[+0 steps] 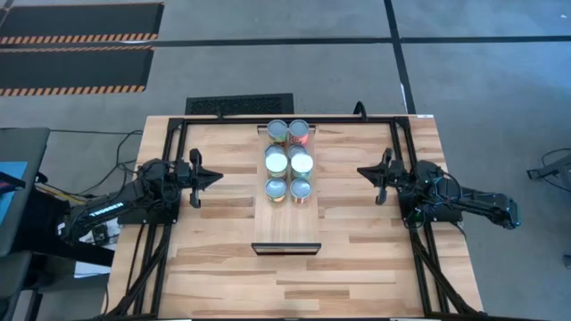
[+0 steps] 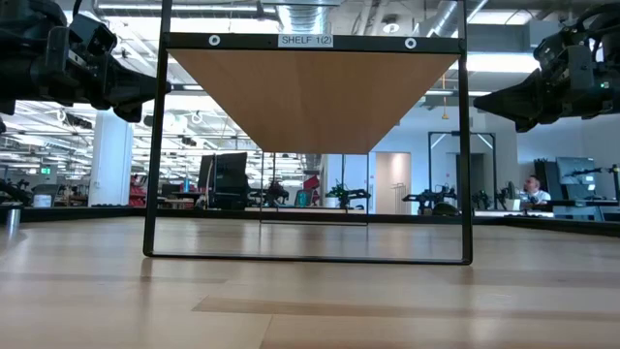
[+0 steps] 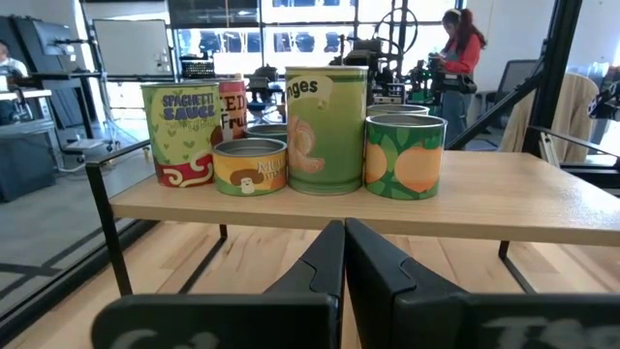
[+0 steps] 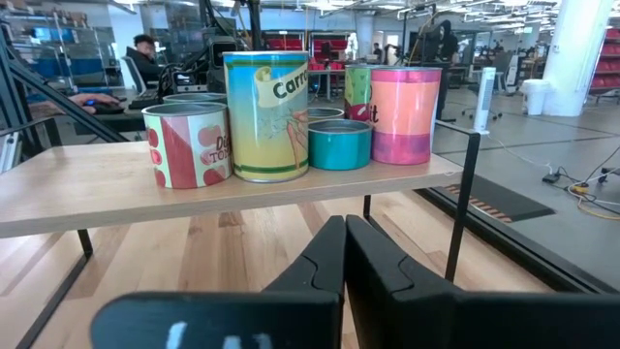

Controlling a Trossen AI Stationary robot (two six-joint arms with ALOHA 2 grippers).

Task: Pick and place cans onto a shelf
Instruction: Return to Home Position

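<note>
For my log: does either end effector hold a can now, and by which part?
Nothing is held: left end effector and right end effector are shut, empty.

Cans (image 4: 266, 116) grouped on shelf (image 4: 97, 199), right gripper (image 4: 345, 225) pressed together, facing them

open robotics lab: ceiling ducts (image 2: 302, 15), desks (image 2: 572, 204), more arm rigs (image 2: 438, 201).
</note>
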